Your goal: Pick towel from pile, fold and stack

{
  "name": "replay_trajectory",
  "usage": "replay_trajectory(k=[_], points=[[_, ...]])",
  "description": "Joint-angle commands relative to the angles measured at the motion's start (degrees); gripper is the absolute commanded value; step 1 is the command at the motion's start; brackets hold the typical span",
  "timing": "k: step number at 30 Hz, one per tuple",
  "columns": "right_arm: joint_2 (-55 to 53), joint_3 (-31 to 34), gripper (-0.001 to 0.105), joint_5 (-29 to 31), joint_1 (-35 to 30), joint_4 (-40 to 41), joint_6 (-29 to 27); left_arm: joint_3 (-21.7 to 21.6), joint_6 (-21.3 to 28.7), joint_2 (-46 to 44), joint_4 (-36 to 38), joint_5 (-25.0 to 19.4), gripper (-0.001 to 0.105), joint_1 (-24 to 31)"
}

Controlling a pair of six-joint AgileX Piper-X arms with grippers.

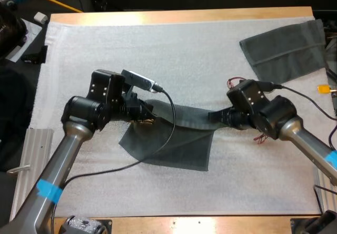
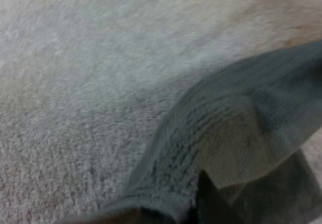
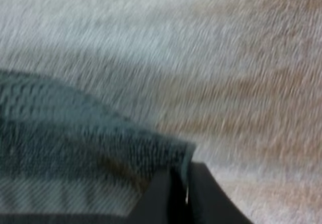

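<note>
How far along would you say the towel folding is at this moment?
Picked: both the left gripper and right gripper pinch one towel mid-mat, one edge lifted between them. Folding looks under way; stacking remains. The other towel lies flat far right.

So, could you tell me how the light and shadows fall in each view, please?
High view: even light on the white mat, no glare or hard shadows around the towel held between the left gripper and right gripper. Left wrist view: the towel's raised fold shades its underside. Right wrist view: the mat takes a warm brownish cast beyond the towel's edge.
</note>
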Motion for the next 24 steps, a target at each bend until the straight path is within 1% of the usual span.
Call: replay_trajectory(k=[1,2,6,15,20,24], points=[[2.3,-0.3,0.000,-1.9,-2.7,-2.6,-0.1,-0.1,0.0,3.2,-3.9,0.0,0.000,0.5],[1.9,-0.3,0.000,-1.2,-2.2,-2.1,0.0,-0.1,-0.1,2.8,-3.5,0.2,0.000,0.4],[5.3,-0.3,0.001,-1.3,-4.8,-3.6,0.8,-0.1,-0.3,8.1,-7.6,0.5,0.000,1.5],[11.1,-0.1,0.001,-1.0,-7.8,-10.1,1.6,-0.1,-0.4,15.8,-15.6,0.7,0.000,4.0],[13.1,-0.3,0.000,-0.7,-8.3,-13.9,1.8,0.0,-0.2,18.0,-18.4,-0.3,0.000,4.6],[13.9,-0.4,0.001,-0.4,-8.5,-15.7,2.2,0.0,-0.1,19.0,-20.0,-2.0,0.000,5.0]])
